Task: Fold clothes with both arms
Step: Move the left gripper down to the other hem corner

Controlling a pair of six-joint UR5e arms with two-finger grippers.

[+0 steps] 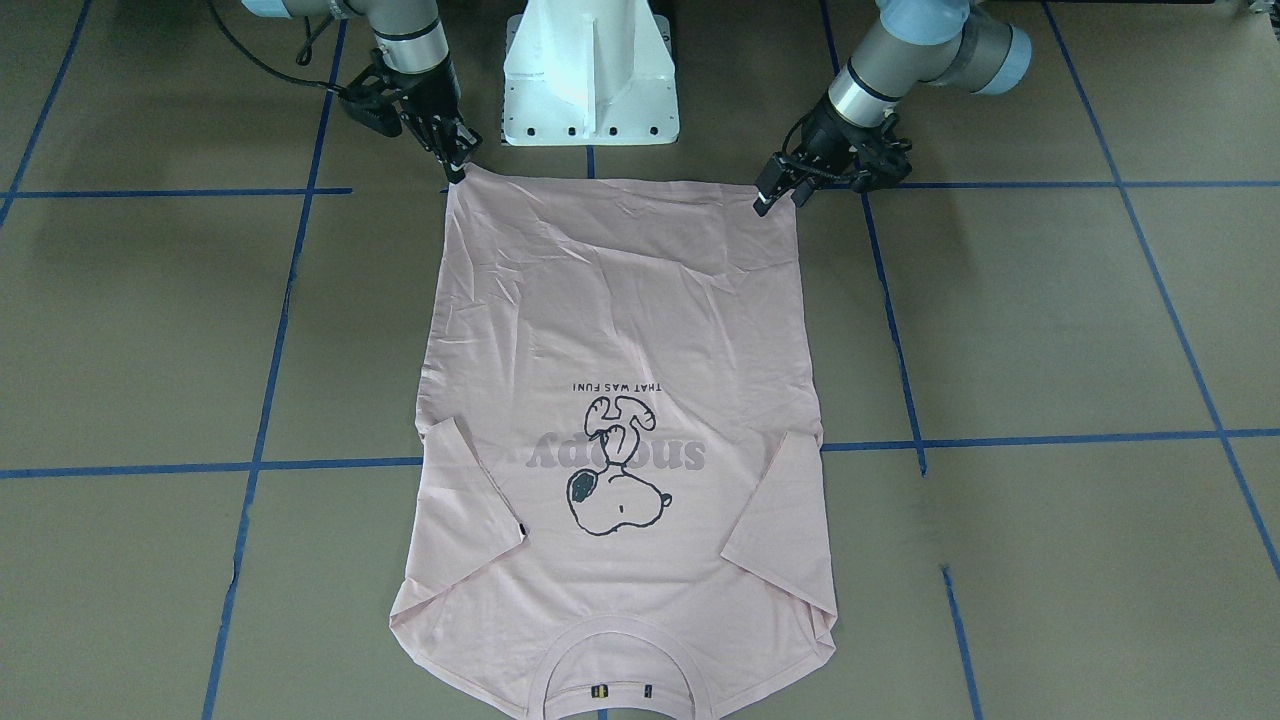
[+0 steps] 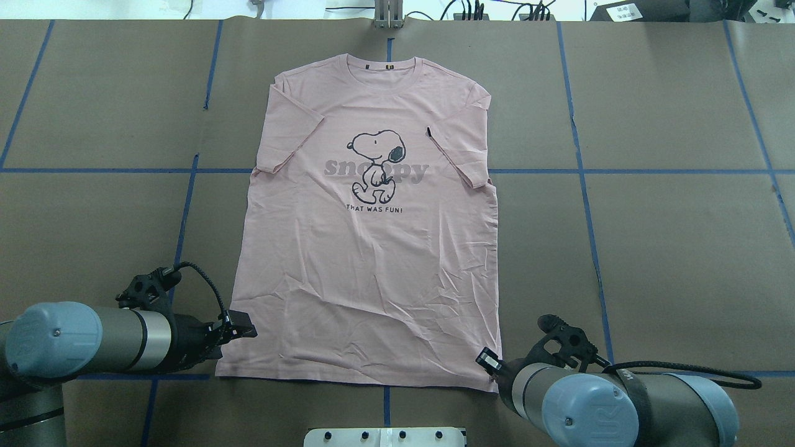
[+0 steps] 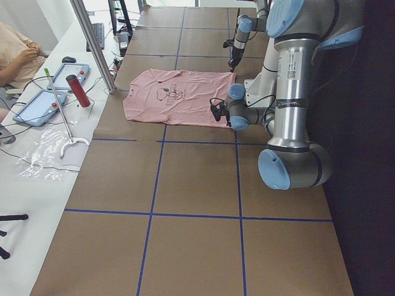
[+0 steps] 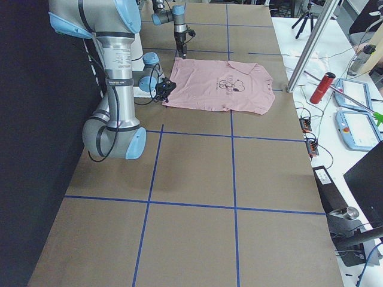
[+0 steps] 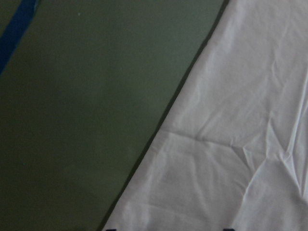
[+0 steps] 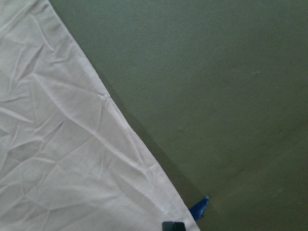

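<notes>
Brown table carries the shirt flat at frame centre. At its lower hem corners sit the left gripper and right gripper; the left is open, the right shut. Catching one layer only would likely skew the fold.

T-shirt: your front view crops its collar; left gripper: jaws open; right gripper: jaws shut.
</notes>
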